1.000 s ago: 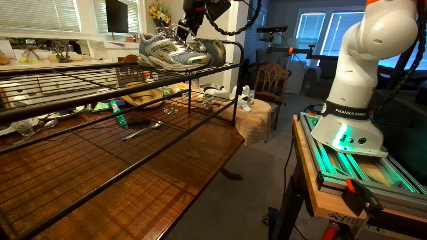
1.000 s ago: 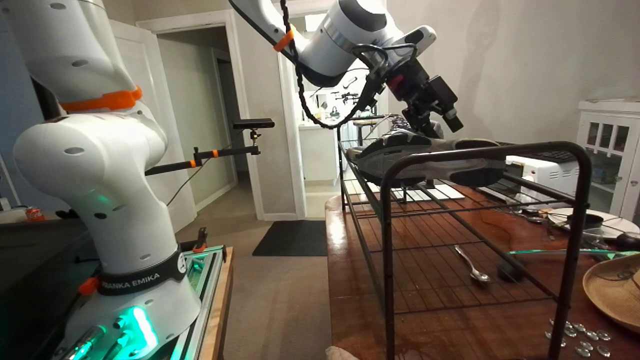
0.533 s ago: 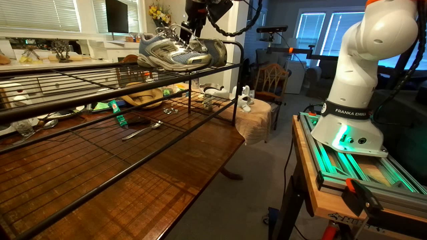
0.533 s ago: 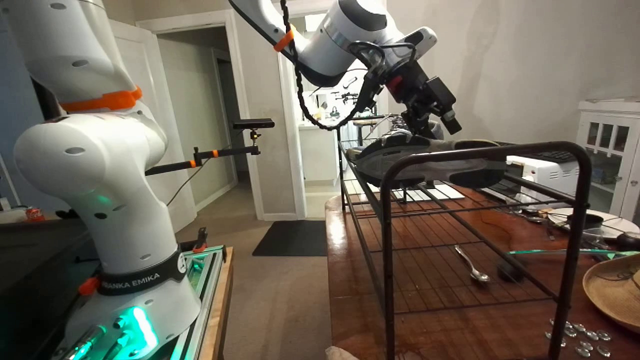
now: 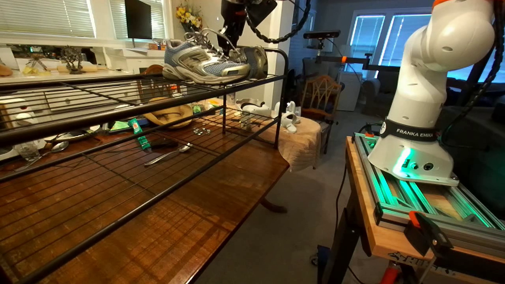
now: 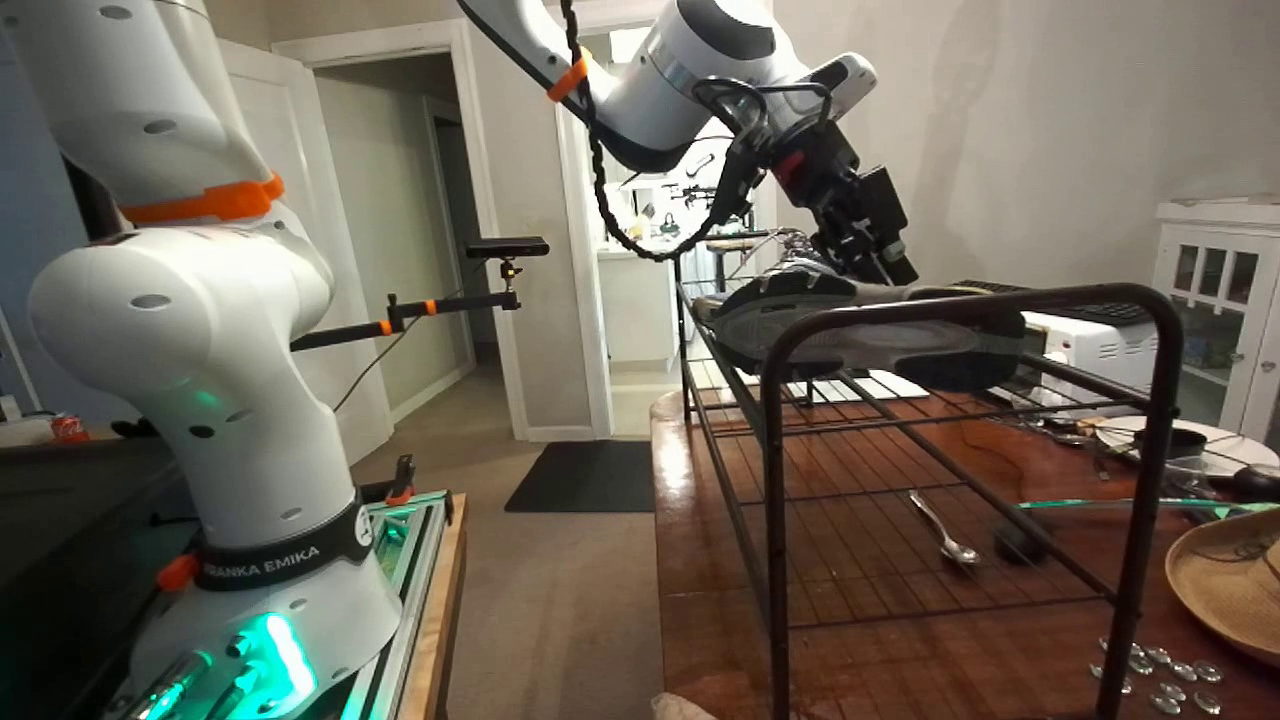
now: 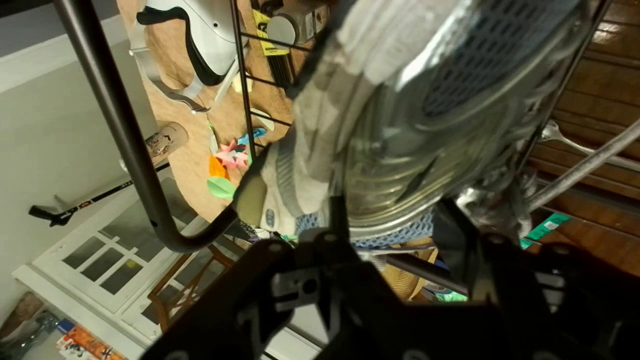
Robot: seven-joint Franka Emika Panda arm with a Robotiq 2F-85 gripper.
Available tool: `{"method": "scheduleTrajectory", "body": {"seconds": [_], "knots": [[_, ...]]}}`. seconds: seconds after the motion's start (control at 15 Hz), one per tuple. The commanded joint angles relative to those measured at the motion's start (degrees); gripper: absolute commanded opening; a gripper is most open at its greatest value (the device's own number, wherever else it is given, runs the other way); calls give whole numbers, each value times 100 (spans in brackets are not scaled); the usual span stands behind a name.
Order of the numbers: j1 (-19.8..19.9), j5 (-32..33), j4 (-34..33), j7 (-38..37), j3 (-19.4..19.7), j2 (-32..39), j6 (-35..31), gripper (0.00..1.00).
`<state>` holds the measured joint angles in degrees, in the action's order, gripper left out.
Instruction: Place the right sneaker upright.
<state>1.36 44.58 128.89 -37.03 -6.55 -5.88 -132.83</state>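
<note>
The right sneaker [image 6: 850, 335] lies tipped on its side on the rack's top shelf, its dark-patched sole turned outward; that sole [image 5: 258, 61] also shows in an exterior view. Its grey-silver and blue mesh upper [image 7: 400, 130] fills the top of the wrist view. My gripper [image 7: 391, 202] straddles it from above: a finger [image 7: 340, 220] presses along the sole edge, the opposite one [image 7: 452, 235] sits near the laces. The jaws look closed on the shoe, its body between them; the exact contact is blurred. Its mate [image 5: 205, 65] stands upright right beside it and partly hides the gripper [image 5: 229, 45].
The black wire rack [image 5: 118, 112] stands on a brown wooden table [image 5: 189, 236]. Its raised end bar [image 6: 960, 305] curves up close to the sneaker and gripper. On the table lie a spoon [image 6: 943, 530], a straw hat [image 6: 1230, 580] and several glass beads [image 6: 1160, 670].
The jaws have come together from wide apart, and the gripper sits slightly lower on the shoe. One end of the sneaker's sole has shifted outward and dipped a little. The mate stayed put.
</note>
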Motion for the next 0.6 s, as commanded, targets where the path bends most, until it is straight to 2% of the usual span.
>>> {"method": "scheduleTrajectory", "body": {"seconds": [0.0, 0.07, 0.13, 0.4, 0.47, 0.53], "knots": [[-91, -94, 43, -10, 81, -49, 253, 19], [-91, -98, 16, -36, 80, -74, 300, 14], [-85, -109, -5, -76, 85, -107, 364, 2], [-45, -91, -102, -311, 137, -196, 803, 0], [-35, -57, -153, -405, 152, -197, 916, 26], [-19, -68, -237, -466, 182, -177, 994, 27]]}}
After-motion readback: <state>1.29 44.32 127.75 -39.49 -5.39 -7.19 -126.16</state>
